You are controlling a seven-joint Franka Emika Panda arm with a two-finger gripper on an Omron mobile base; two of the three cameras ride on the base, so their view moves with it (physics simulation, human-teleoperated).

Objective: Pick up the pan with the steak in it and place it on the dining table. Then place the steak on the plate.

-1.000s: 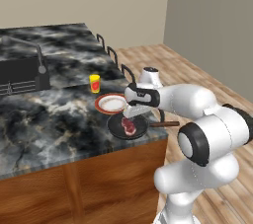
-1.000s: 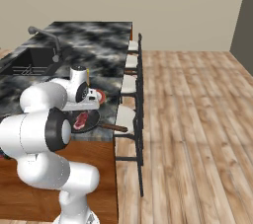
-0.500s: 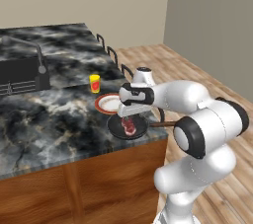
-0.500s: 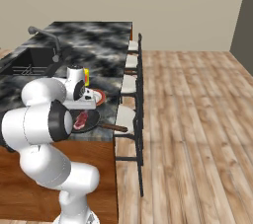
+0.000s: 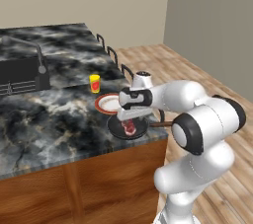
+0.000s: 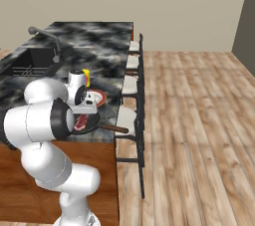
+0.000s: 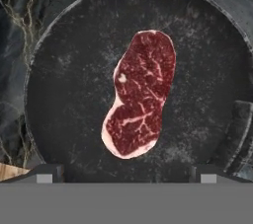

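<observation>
One pan (image 5: 127,128) sits near the centre of the left base view, at the near corner of the dining table (image 5: 54,104), with its thin wooden handle (image 5: 160,124) reaching right past the table edge. One steak (image 7: 141,93) lies in it, filling the middle of the hand view, long axis running from upper right to lower left, bare black pan floor all around it. One plate (image 5: 106,103) with a red rim stands just up and left of the pan, its edge close against the pan rim; at the top centre of the hand view only a sliver of that rim shows. One small yellow cup (image 5: 94,83) stands further up and left. The gripper (image 5: 132,116) hangs directly above the steak, fingers spread wide apart, clasping nothing. Four stools (image 6: 130,88) line the table's right side in the right base view.
</observation>
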